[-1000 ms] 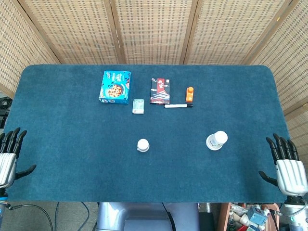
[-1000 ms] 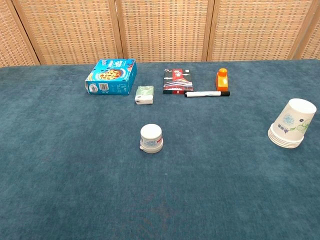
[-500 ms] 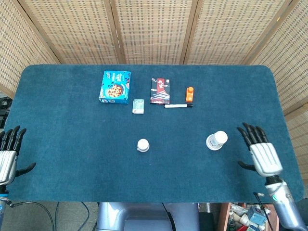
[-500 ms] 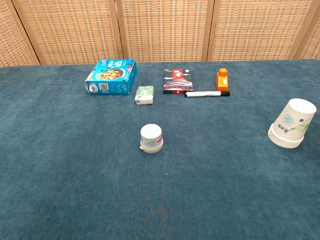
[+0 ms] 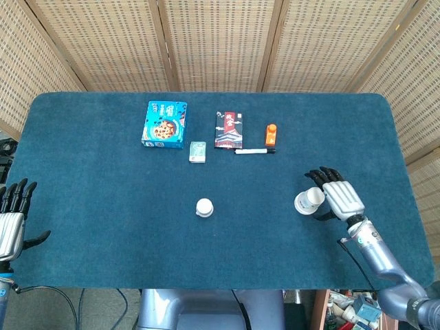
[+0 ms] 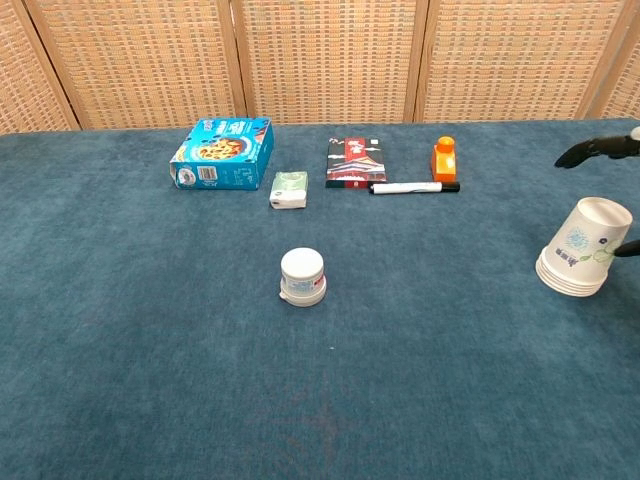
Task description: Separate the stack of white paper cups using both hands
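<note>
Sitting along the far edge of the tabletop (image 5: pixel 82 158) was a row of clutter: a blue snack box (image 5: pixel 165 124), a small green pack (image 5: pixel 197 152), a dark red packet (image 5: pixel 229 130), an orange cap thing (image 5: pixel 271 134) and a marker (image 5: pixel 255 150) lying crosswise. Mid-table stood a little white jar (image 5: pixel 204 207), well apart from everything else. None of that sat between the right hand and the cups.

The stack of white paper cups (image 6: pixel 585 250) was toward the right edge, upside down, wide rims on the cloth and bottom pointing up, leaning a bit right in the chest view.

The right hand (image 5: pixel 336 198) was right beside the stack, fingers spread wide, holding nothing; couldn't tell if it touched. The left hand (image 5: pixel 12 220) hung off the near left corner, fingers apart and empty.
</note>
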Controlling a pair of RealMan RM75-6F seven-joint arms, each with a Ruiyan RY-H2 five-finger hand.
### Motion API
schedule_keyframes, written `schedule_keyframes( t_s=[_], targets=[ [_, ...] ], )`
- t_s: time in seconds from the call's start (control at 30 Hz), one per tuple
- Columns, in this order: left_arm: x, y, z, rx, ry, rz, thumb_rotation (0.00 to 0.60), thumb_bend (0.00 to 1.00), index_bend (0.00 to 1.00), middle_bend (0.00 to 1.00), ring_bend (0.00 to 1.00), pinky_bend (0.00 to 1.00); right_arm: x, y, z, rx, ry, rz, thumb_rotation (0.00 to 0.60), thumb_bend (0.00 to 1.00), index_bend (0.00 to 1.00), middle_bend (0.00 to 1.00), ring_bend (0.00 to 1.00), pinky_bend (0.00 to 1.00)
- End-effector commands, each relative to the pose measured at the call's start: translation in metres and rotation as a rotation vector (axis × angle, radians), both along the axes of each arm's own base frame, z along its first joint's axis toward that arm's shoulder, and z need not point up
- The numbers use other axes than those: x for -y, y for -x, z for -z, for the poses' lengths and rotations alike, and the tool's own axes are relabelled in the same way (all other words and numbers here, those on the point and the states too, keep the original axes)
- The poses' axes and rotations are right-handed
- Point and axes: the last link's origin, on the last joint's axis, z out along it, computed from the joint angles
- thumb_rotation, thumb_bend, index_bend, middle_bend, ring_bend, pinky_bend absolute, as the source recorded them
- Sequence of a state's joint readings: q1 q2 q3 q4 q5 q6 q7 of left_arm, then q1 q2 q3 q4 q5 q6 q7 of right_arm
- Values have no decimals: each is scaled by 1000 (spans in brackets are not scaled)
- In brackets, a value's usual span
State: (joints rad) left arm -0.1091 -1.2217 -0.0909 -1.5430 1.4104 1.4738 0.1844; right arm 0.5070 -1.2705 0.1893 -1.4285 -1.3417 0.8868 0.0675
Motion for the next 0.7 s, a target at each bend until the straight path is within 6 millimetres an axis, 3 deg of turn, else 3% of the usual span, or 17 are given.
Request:
schedule_keyframes(
  t_s=[0.03,0.37,0.63,0.7],
  targets=[
    [-1,1,0,2,0,-5,600,122,0,0,0,0,9,-1,7,-6,-2,11,600,80,228,250,117,172],
    [-1,0,-1,13,4,-8,600,122,0,0,0,0,17,4,17,-74,-43,65,600,134,322,332,206,313],
    [-1,0,0,10,7,-7,600,122,0,0,0,0,19,8,17,-84,-36,85,600,289,493,506,402,590],
    [-1,0,1,8,7,-8,600,122,0,0,0,0,20,10,17,-88,-32,89,600,324,519,530,427,620]
  ],
)
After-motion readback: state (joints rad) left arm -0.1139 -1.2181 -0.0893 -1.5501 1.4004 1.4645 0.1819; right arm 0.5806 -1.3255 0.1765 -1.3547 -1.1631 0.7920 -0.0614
